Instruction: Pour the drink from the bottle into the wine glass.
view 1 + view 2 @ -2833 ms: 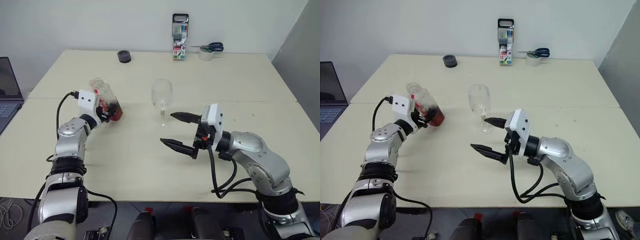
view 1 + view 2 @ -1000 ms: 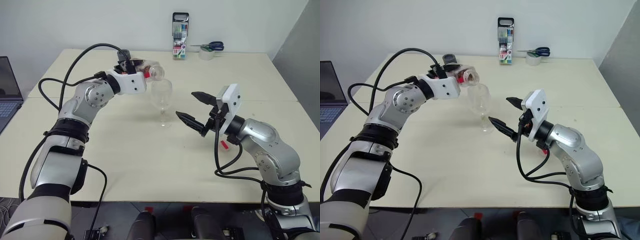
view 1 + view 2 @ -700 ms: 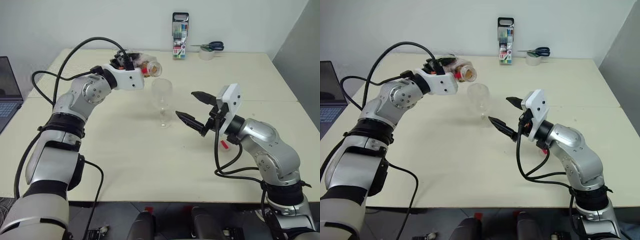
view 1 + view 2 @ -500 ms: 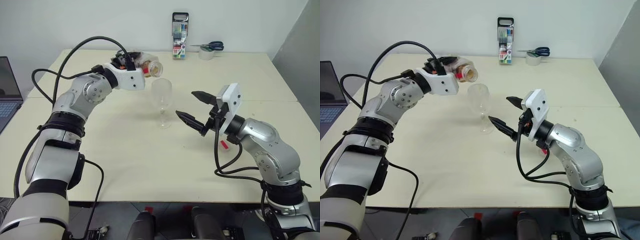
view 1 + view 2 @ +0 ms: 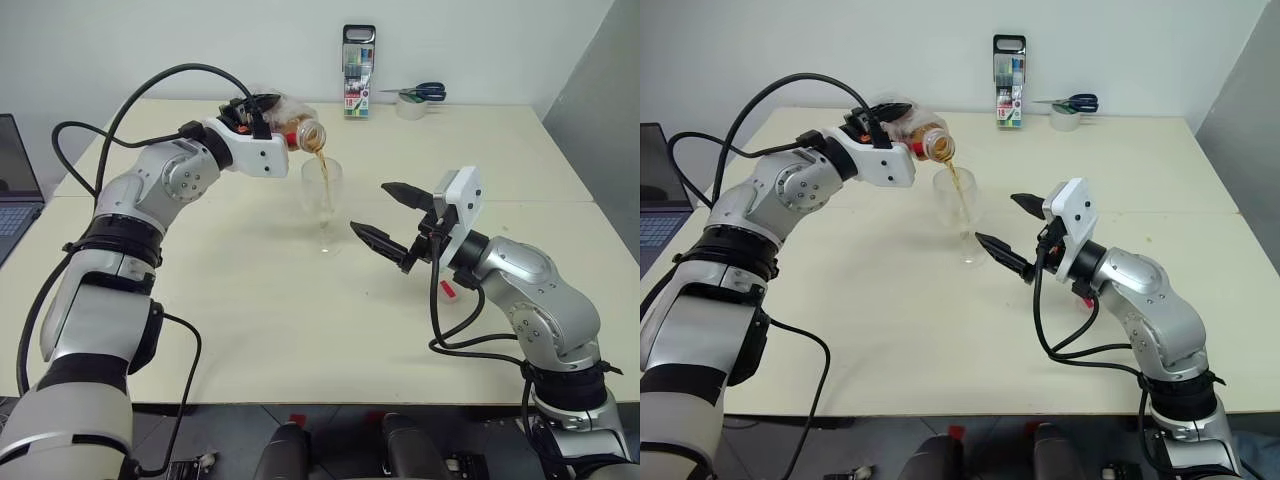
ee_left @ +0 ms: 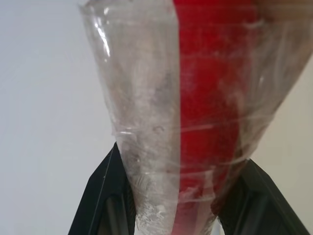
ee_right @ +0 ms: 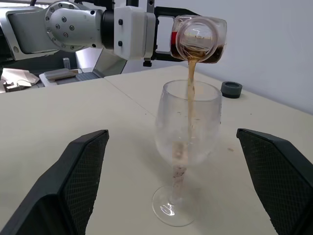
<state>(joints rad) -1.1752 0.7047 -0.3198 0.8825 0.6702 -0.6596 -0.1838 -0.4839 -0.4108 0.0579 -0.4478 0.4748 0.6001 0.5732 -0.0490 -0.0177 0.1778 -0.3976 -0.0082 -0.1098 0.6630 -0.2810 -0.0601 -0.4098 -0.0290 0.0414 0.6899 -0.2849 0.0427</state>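
White wall behind, big cream table [image 5: 250, 330] up front w/ a seam across the middle. Clutter's all parked along the far edge, well away from the action: pen case [image 5: 358, 73] standing upright, tape roll [image 5: 411, 107] w/ scissors [image 5: 425, 93] on top, and a dark puck-looking thing [image 7: 231, 89], can't tell what it is tbh. Laptop [image 5: 15, 190] sits off to the left.

Glass [image 5: 322, 200] stands upright on its foot mid-table, nothing holding it. Left gripper [image 5: 885, 122] is clamped tight on the bottle [image 5: 923, 135], fingers [image 6: 105, 196] pinching the crinkly plastic body either side. Bottle's tipped roughly sideways, mouth hanging just over the glass rim, cap off. That's why it's held up high and angled — lets the drink [image 7: 190, 81] fall as a thin stream straight into the bowl w/o the neck touching the rim. Stream's running rn; some liquid looks to be reaching the bottom of the bowl, hard to say how much. Decent amount still pooled in the low side of the bottle.

Right gripper [image 5: 385, 218] hangs just beside the glass on the right, fingers spread wide, holding nothing and not touching it. My guess is it's parked there as a backup to steady the stem if needed.

Imo pour's barely started. Risk is an unsupported glass + squishy bottle = splash or tip if the stream wanders.
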